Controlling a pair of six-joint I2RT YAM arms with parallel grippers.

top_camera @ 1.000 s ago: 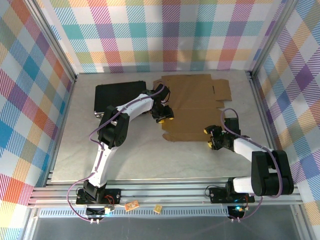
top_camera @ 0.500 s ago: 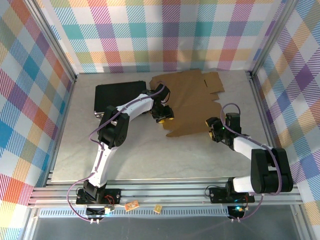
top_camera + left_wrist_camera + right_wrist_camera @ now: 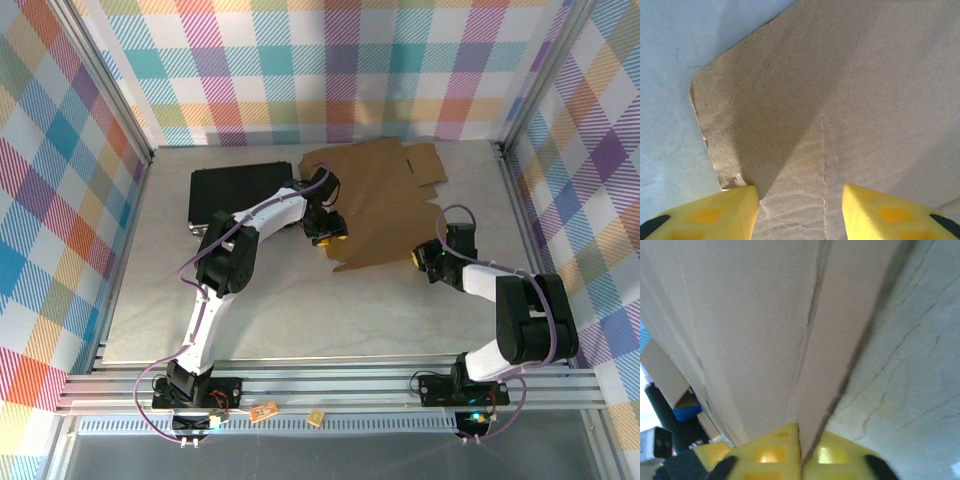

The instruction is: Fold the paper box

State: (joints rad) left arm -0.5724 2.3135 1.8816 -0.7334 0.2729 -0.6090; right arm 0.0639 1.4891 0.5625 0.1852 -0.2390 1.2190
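Box: the paper box [image 3: 385, 205] lies as an unfolded sheet at the back right of the table [image 3: 280, 310], near right edge raised

Left: the left gripper [image 3: 328, 238] rests jaws apart on the sheet's left flap, grasping nothing

Right: the right gripper [image 3: 800, 432] is clenched on the cardboard's edge

Risk: that pinch looks shallow, so the edge may slip free or crumple if the lift twists; with only fingertips pinning it, the whole sheet may skate

Surface: pale, marbled, smooth; little grip, I judge

Room: plaid walls [image 3: 60, 200], aluminium rails [image 3: 330, 385], black case [image 3: 235, 190] just left of the sheet
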